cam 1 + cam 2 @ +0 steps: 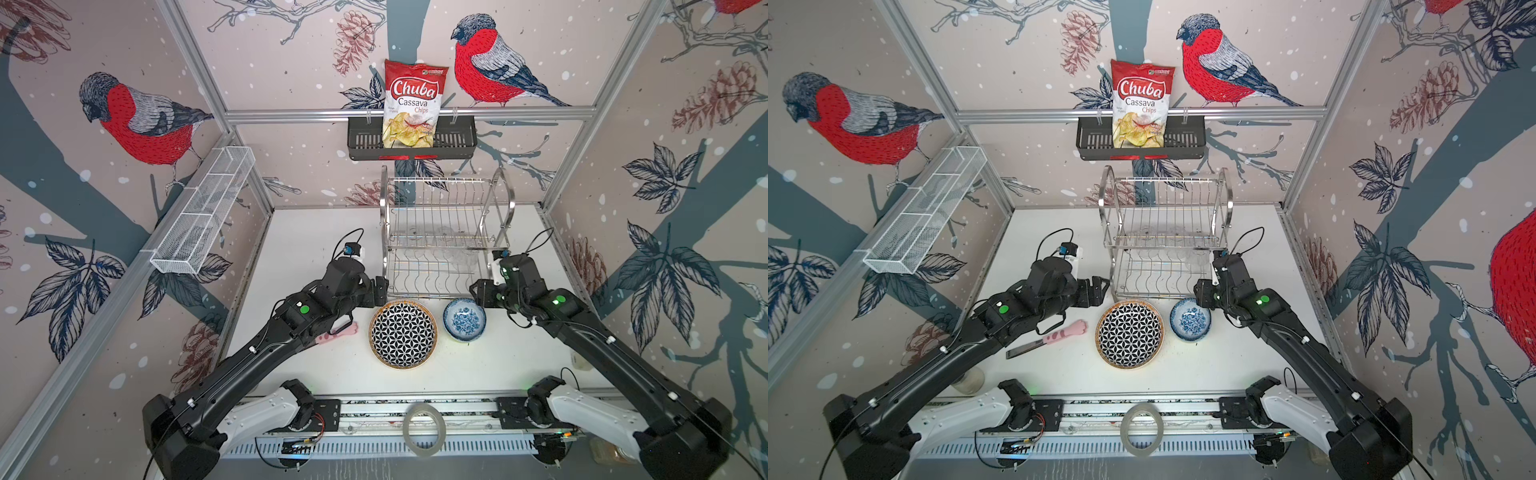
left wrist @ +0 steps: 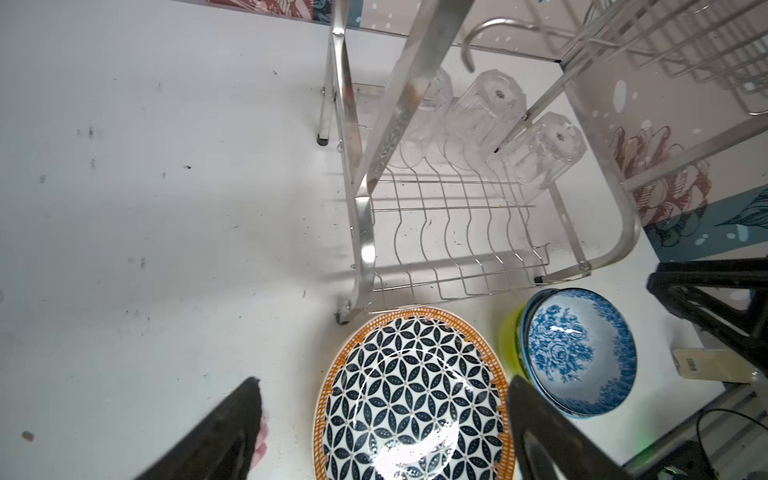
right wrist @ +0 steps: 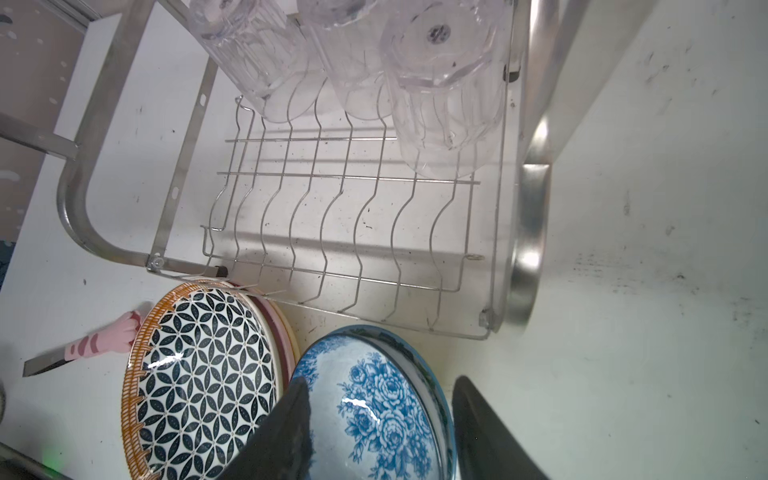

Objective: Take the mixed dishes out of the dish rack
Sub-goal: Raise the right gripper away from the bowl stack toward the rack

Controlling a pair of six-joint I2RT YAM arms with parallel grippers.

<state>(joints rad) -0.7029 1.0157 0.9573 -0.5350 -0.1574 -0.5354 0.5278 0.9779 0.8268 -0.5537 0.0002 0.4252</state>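
Three clear glasses (image 2: pixel 486 112) stand upside down in a row at the back of the lower shelf of the dish rack (image 2: pixel 363 216). They look light, rigid, slick and breakable, so a sideways hold across the ribbed wall, below the thick base, seems safest. Just in front of the rack, on the table (image 2: pixel 145 208), the geometric plate (image 2: pixel 407 395) tops its stack beside the nested blue-floral bowl (image 2: pixel 577 353). The left gripper (image 2: pixel 384 382) hovers wide open over the plate; the right gripper (image 3: pixel 380 382) is parted and empty over the bowl

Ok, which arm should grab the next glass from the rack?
Probably right. The right gripper hangs open by the dish rack's right end, where the closest glass stands upside down. The left gripper has the rack's side frame in its way.
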